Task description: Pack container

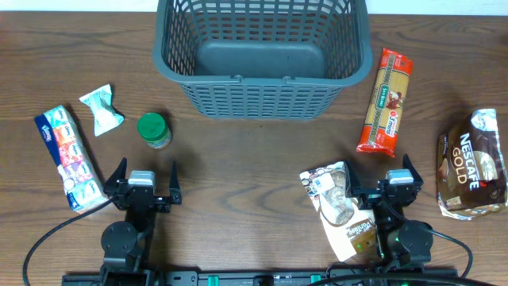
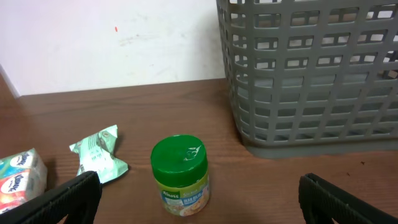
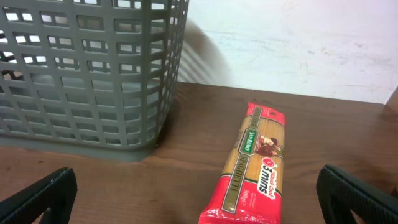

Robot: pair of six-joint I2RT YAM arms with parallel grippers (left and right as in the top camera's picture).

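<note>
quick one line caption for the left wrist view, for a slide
Green-lidded jar and small green-white packet on the wooden table, with the grey lattice container behind to the right.

Container (image 1: 262, 99) at the surface's (image 1: 238, 175) far middle, jar (image 1: 154, 129), small packet (image 1: 101, 109), tissue pack (image 1: 70, 159) left of it, spaghetti pack (image 1: 386, 101), coffee bag (image 1: 474, 164), pouch (image 1: 341, 208) to the right

A big dark grey plastic basket (image 1: 262, 56) with matt slotted sides is seen on a smooth brown wood table (image 1: 238, 175).
</note>
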